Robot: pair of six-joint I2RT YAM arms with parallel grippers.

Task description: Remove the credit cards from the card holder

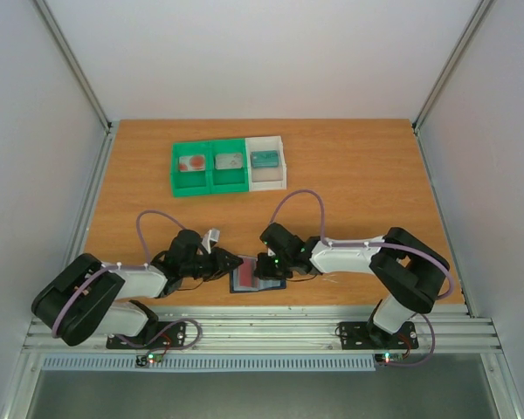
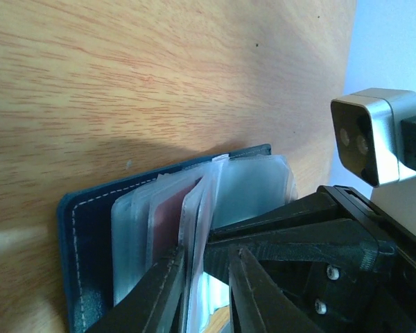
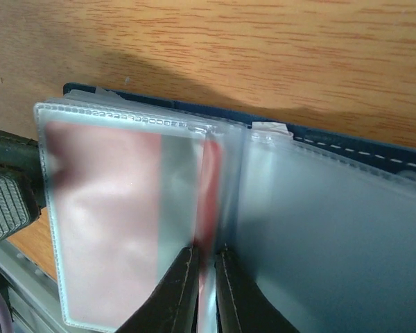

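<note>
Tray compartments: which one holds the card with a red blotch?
The leftmost green compartment; the middle one's card looks grey, the white one's item teal.

The left arm point(image 1: 144, 281) and right arm point(image 1: 349, 255) have black joints and pale grey shells. A lilac cable point(image 1: 141, 229) loops along each. Black base plates point(image 1: 153, 336) carry small red and green lights. The left gripper point(image 2: 204, 253) is matt black. A silver-white camera box point(image 2: 374, 135) caps the right wrist.
</note>
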